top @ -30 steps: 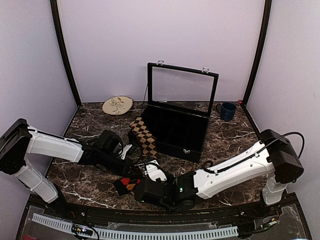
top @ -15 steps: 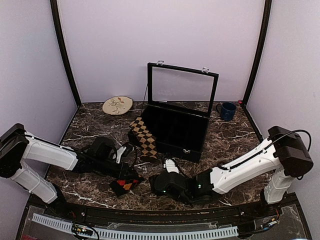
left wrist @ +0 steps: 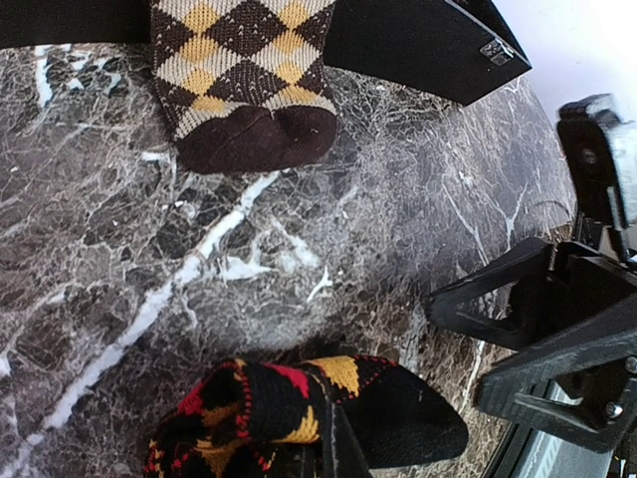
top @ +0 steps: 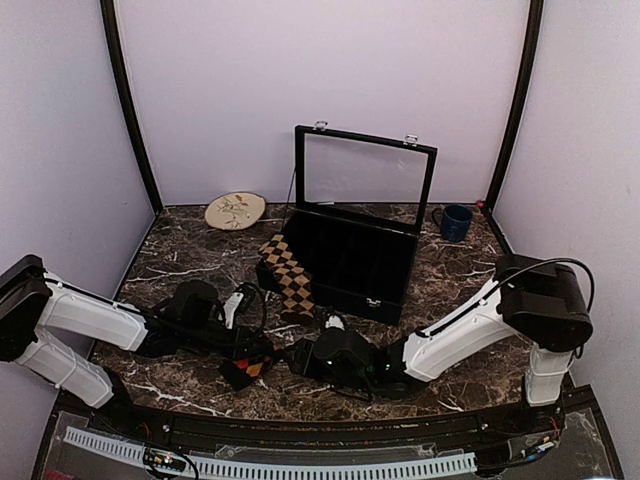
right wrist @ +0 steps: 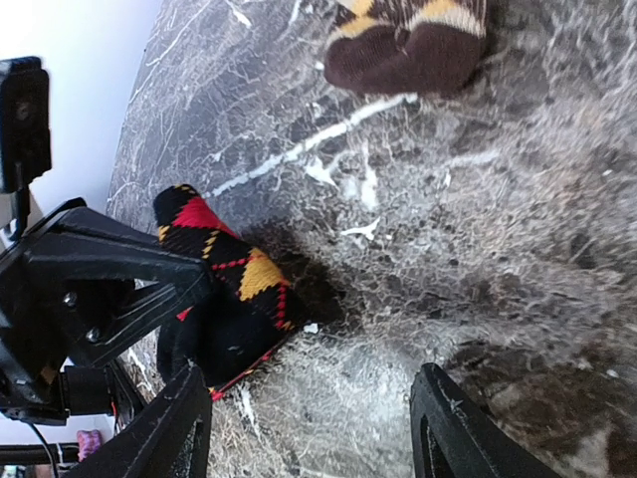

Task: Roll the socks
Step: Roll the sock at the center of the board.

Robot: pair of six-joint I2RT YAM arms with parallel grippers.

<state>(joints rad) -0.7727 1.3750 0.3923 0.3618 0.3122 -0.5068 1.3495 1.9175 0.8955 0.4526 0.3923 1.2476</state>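
Red, orange and black argyle identifies the red sock (top: 248,368). It lies bunched near the near edge of the marble worktop (top: 460,280), left of centre, clamped in the closed left gripper (top: 244,354). The right gripper (right wrist: 314,428) sits just beside it, fingers apart and empty. The tan sock (top: 288,275) hangs over the front edge of the black case (top: 350,260).

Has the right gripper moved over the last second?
Yes. The right gripper has moved down toward the table, while the black case stayed put.
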